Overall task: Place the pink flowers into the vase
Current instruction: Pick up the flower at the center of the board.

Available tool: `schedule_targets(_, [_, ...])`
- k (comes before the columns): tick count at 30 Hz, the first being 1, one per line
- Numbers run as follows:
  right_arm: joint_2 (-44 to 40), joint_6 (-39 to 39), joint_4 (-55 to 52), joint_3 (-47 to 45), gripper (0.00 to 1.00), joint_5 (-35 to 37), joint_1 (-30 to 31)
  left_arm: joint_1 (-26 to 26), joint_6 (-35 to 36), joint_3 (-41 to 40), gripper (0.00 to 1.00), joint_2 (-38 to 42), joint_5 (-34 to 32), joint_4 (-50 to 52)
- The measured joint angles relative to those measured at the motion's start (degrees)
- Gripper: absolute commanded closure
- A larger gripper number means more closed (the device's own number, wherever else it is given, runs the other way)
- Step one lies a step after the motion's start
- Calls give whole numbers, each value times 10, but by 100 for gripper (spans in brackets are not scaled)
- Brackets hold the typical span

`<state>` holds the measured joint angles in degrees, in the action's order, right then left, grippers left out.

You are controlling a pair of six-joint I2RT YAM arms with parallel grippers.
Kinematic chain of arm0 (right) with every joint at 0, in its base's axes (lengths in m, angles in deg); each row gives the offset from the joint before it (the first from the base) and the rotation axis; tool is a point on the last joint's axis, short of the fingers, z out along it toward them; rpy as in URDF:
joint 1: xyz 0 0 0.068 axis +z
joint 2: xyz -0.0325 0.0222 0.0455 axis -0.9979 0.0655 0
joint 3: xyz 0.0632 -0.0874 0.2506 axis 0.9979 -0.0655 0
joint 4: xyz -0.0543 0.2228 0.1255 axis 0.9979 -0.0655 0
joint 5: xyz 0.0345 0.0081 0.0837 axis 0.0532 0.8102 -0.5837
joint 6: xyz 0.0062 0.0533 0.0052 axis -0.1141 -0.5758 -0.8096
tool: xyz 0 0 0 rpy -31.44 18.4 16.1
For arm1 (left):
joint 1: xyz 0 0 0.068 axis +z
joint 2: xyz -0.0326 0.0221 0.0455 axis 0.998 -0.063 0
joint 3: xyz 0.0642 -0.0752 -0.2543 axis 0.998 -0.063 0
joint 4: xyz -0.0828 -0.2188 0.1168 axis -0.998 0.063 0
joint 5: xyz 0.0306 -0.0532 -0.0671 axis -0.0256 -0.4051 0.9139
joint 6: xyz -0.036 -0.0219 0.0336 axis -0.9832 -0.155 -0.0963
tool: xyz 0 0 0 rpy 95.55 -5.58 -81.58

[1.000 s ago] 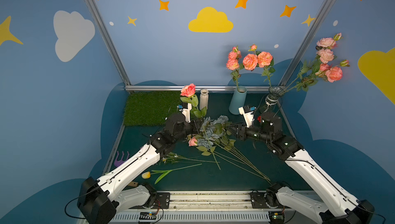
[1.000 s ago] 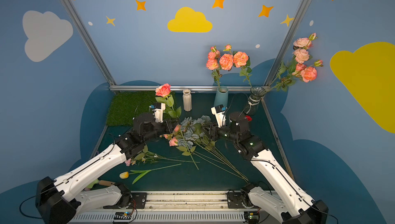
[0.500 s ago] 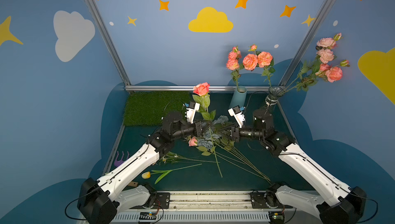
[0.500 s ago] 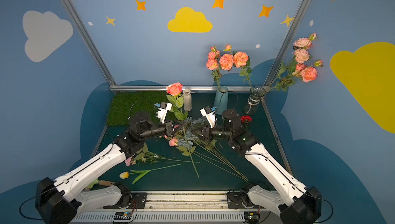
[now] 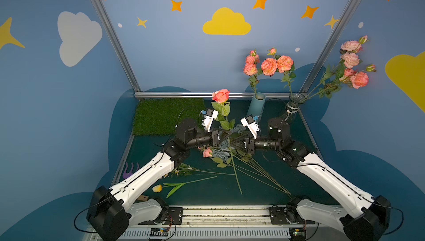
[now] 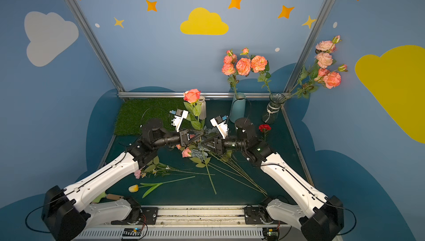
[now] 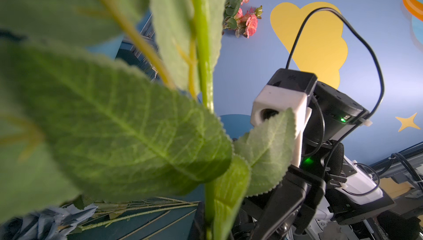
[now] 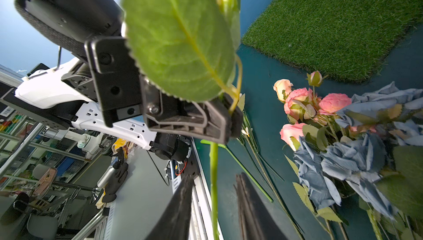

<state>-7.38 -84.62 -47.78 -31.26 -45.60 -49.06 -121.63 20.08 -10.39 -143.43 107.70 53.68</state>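
Nearer now, right gripper [image 5: 232, 139]; pink rose [image 5: 220, 95] upright, bloom uppermost.

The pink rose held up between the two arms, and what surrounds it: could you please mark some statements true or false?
1. The left end effector is shut on the stem of the pink rose. True.
2. The right end effector is clamped tight on that stem. False: its jaws stand apart, the stem between them.
3. The blue vase holds pink flowers. True.
4. The yellow tulip stands in a vase. False: it lies on the table.
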Motion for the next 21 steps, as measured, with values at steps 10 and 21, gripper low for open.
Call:
schedule_targets(10, [13, -4, 17, 0, 79, -3, 0, 0, -17, 0, 98, -12, 23, -24])
schedule_targets(21, [19, -12, 23, 0, 100, 8, 0, 0, -23, 0, 61, -25, 35, -35])
